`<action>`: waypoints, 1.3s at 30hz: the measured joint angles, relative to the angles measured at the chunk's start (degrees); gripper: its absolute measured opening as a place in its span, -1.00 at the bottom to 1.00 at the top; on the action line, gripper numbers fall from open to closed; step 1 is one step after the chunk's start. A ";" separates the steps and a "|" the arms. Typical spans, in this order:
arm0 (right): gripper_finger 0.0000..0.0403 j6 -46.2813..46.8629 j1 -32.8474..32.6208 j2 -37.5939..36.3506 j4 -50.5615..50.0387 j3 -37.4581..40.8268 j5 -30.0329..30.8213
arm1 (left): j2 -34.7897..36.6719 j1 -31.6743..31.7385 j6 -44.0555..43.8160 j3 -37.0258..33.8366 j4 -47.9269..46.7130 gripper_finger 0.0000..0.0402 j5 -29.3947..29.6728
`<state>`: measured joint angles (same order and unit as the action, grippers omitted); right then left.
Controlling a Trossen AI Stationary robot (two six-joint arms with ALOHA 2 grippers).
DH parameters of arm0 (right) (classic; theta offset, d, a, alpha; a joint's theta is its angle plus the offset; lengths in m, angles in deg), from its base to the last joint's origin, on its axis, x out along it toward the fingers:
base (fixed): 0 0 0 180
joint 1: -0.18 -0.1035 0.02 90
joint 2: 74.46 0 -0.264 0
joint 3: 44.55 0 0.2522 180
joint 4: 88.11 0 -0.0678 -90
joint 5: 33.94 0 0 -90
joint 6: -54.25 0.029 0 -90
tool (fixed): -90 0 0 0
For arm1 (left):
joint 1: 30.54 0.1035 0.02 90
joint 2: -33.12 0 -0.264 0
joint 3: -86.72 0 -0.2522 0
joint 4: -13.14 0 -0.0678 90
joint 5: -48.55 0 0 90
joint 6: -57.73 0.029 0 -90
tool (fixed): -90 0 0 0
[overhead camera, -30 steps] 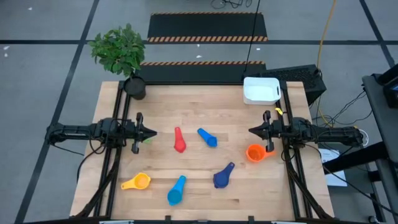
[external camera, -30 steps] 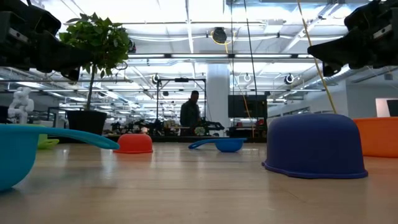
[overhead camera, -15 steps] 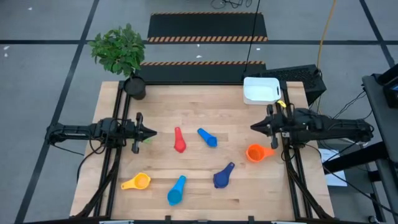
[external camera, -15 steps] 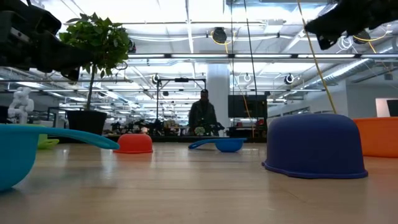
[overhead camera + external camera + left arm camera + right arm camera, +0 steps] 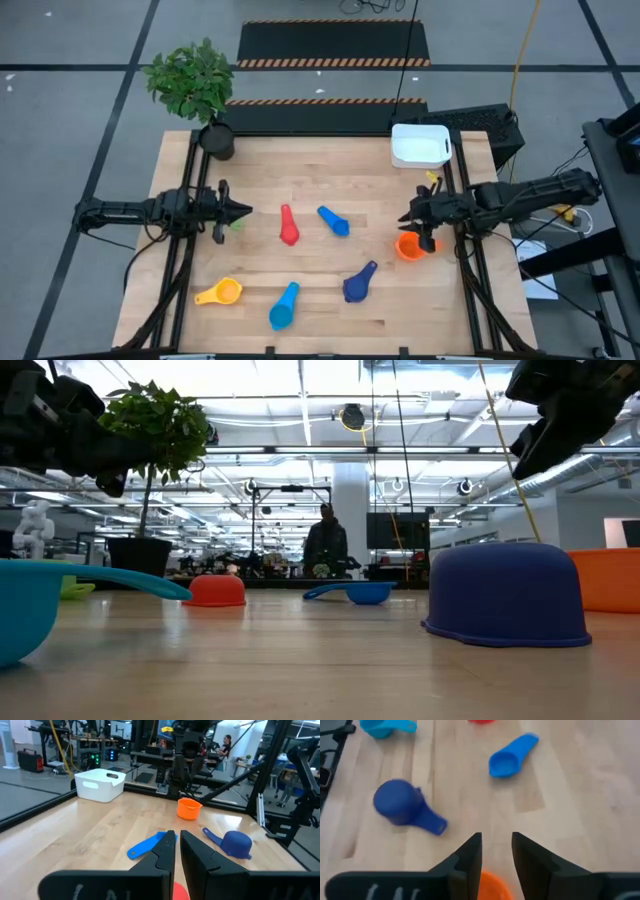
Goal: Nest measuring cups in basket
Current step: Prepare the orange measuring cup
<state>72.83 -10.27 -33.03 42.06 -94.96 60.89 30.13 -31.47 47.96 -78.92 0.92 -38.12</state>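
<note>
- The right gripper (image 5: 408,216) is above the table's right side, and its fingers are spread a little, with nothing between them.
- The orange measuring cup (image 5: 409,246) sits just below this gripper, on the side toward the table's front edge. In the right wrist view its rim shows between the two dark fingers (image 5: 470,854). It is a round, bright orange bowl standing open side up; its handle I cannot see.
- The white basket (image 5: 420,145) stands behind the right gripper, at the far right corner of the table (image 5: 320,170). It is a low rectangular bin with rounded corners.
- The dark blue measuring cup (image 5: 358,283) lies in front of the right gripper, toward the middle. Its bowl is turned mouth down and its handle points toward the back right.
- The medium blue measuring cup (image 5: 333,221) lies between the two grippers, its long axis going diagonally from back left to front right.
- The red measuring cup (image 5: 289,226) is near the left gripper (image 5: 243,211), with its handle pointing toward the back.
- The light blue measuring cup (image 5: 283,307) and the yellow measuring cup (image 5: 220,292) lie near the front edge, well apart from both grippers.
- The left gripper hovers at the table's left side, its fingers nearly pressed together and empty.
</note>
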 joint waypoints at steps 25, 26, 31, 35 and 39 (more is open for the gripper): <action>0.42 18.27 -9.71 2.63 -30.96 -3.85 -3.42 | 0.00 0.02 0.45 -0.02 2.99 -0.84 4.89; 0.46 17.63 -9.71 2.72 -30.10 -3.02 -3.78 | 0.00 0.02 0.45 -0.02 2.99 -0.84 4.90; 0.60 13.94 -9.71 3.48 -27.13 -0.50 -8.02 | 0.00 0.02 0.60 -0.01 3.02 -0.84 4.93; 0.64 14.66 -9.71 4.62 -26.89 -0.58 -7.60 | 0.00 0.02 0.60 -0.02 3.04 -0.84 5.54; 0.65 15.25 -9.71 8.08 -26.81 -0.60 -6.52 | 0.00 0.02 0.60 -0.02 3.05 -0.84 5.77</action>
<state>88.08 -19.98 -24.96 15.25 -95.57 54.37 30.13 -31.45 48.56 -78.94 3.96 -32.35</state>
